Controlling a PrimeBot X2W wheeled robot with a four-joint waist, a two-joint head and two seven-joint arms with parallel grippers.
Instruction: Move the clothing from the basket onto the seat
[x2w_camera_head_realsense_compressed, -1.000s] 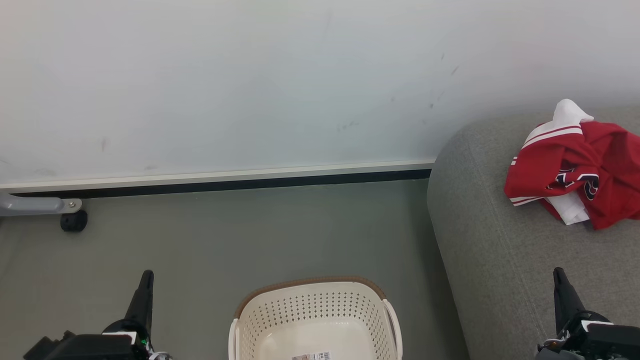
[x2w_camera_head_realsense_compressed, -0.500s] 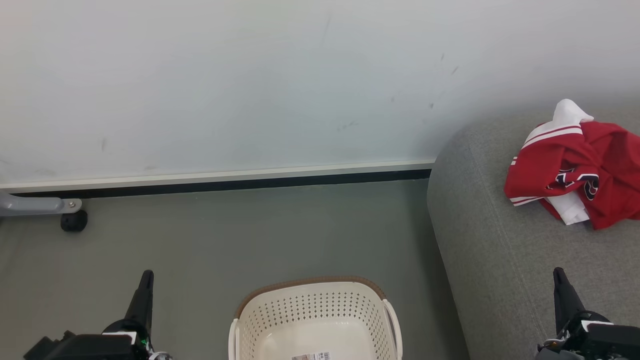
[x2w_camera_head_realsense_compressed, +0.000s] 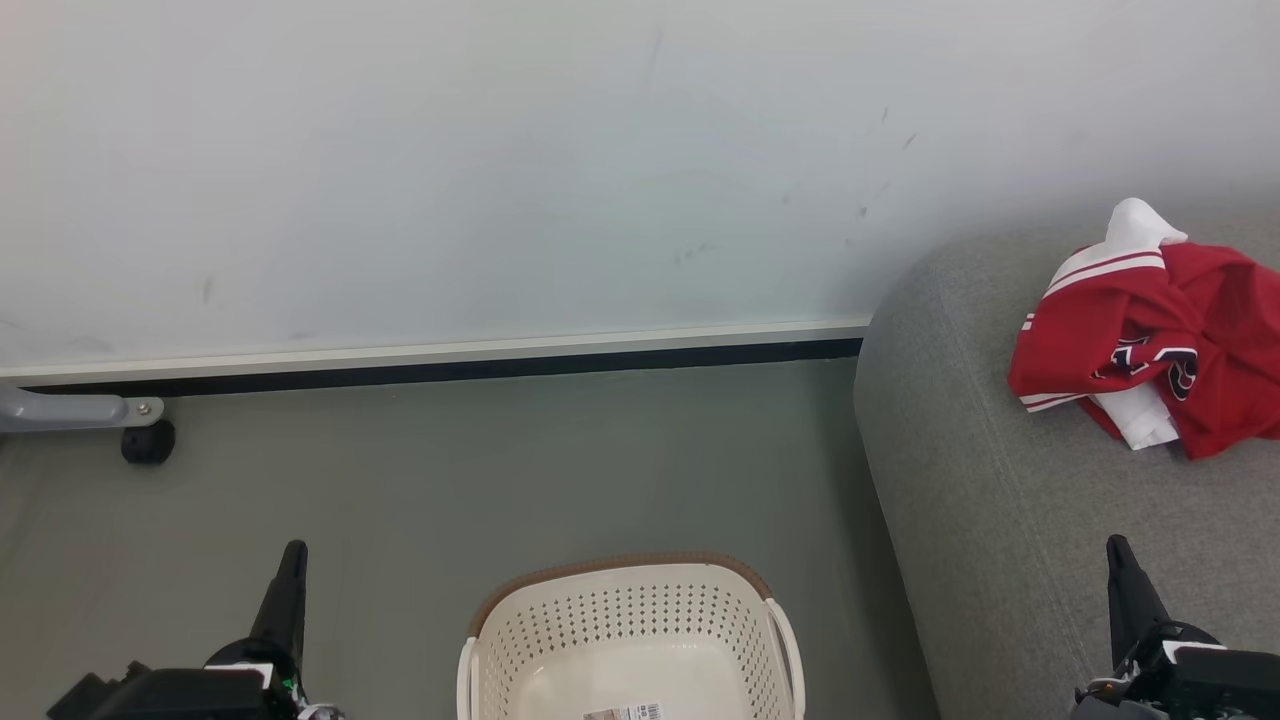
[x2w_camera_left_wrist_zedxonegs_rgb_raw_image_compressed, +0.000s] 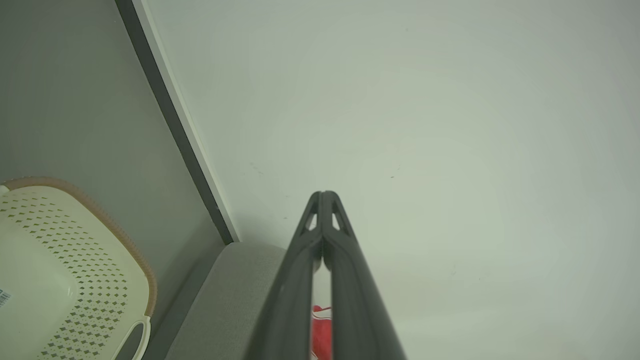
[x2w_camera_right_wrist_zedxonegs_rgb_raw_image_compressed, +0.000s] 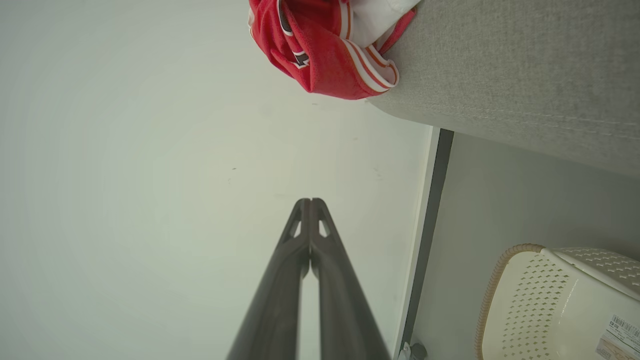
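A white barcode sticker (x2w_camera_head_realsense_compressed: 625, 712) is sitting on the floor of the basket (x2w_camera_head_realsense_compressed: 630, 605), its print too small to read. Dark lettering (x2w_camera_head_realsense_compressed: 1150, 365) is showing on the red garment (x2w_camera_head_realsense_compressed: 1200, 320), crumpled and illegible.

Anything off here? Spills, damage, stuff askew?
Nothing alarming. The red-and-white garment lies crumpled on the seat; the basket stands upright on the floor with a barcode sticker inside. The wall carries faint scuff marks.

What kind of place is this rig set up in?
Probably a staged living-room corner in a test space: a grey sofa with a red shirt on it, a laundry basket on the plain grey floor, a bare scuffed wall and a wheeled metal leg.
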